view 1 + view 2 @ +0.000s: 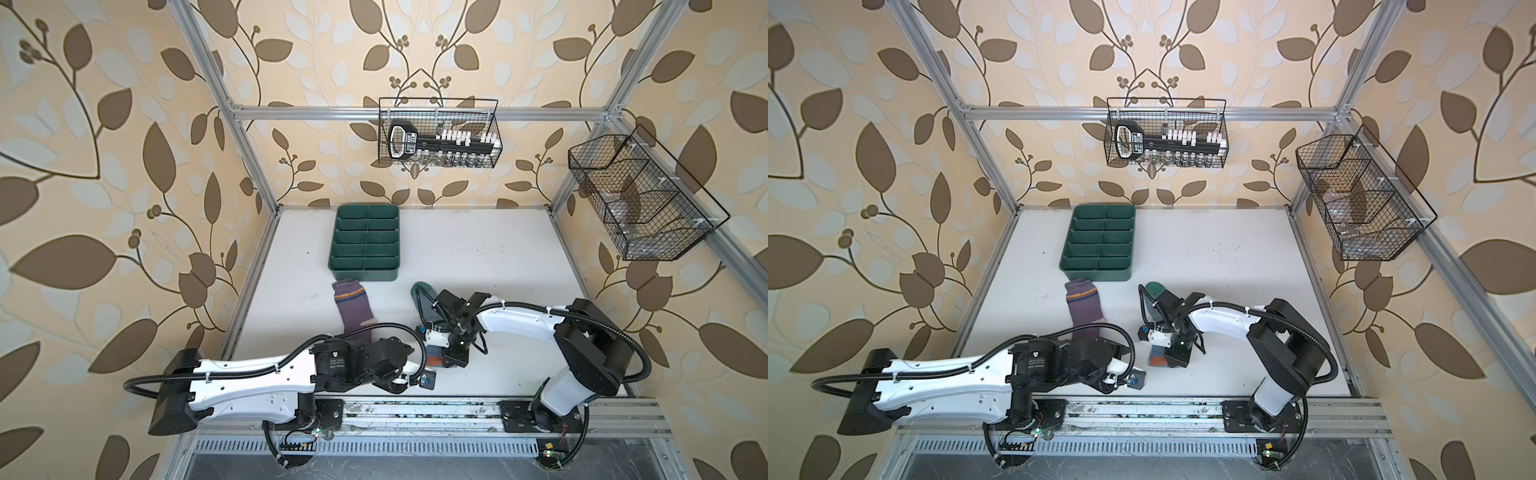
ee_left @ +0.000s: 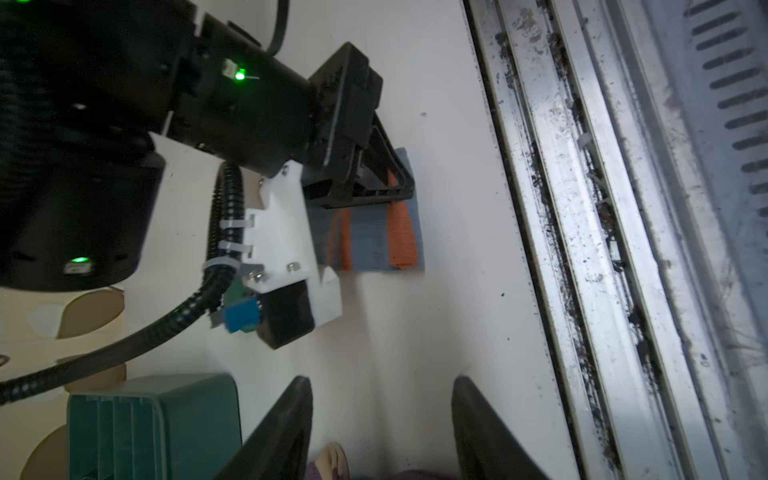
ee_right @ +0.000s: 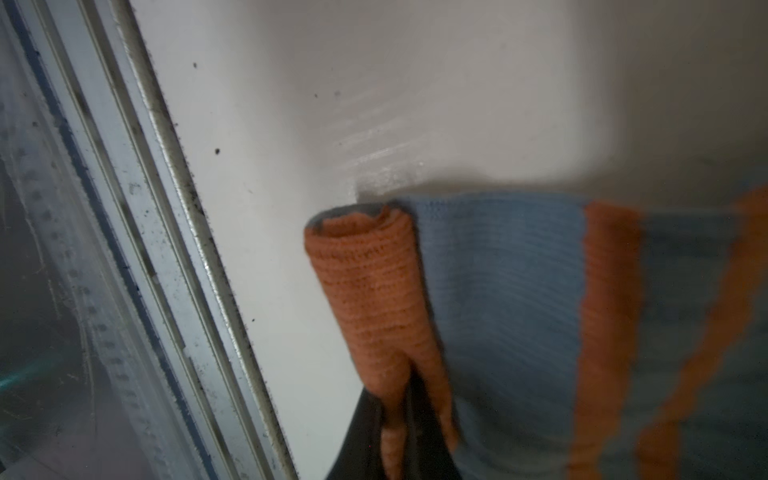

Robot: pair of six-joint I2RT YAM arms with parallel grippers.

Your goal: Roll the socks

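White counter (image 1: 498, 266) lies under both arms, with leaf-patterned wallpaper all round. Close to the counter's near metal rail (image 3: 166, 249), the right hand (image 3: 395, 386) is clamped on the orange cuff of the grey-blue sock (image 3: 498, 291), and that cuff is curled over into a short roll right at its fingers. From this hand the sock's orange-striped body runs back along the counter beneath the right arm, ending in a green toe past the wrist in both top views. Just beside the right hand, toward the other arm, the left hand (image 2: 380, 386) is held over bare counter with its fingers apart and nothing between them, clear of the grey-blue sock. Behind the left hand the purple sock (image 1: 353, 309) lies flat, its lower end hidden under that arm and its striped cuff pointing away. Just beyond that cuff sits a green divider tray (image 1: 363, 275). Farther off, a black wire basket (image 1: 496, 129) hangs on the back rail and a second wire basket (image 1: 665, 232) on the side rail beyond the right arm.
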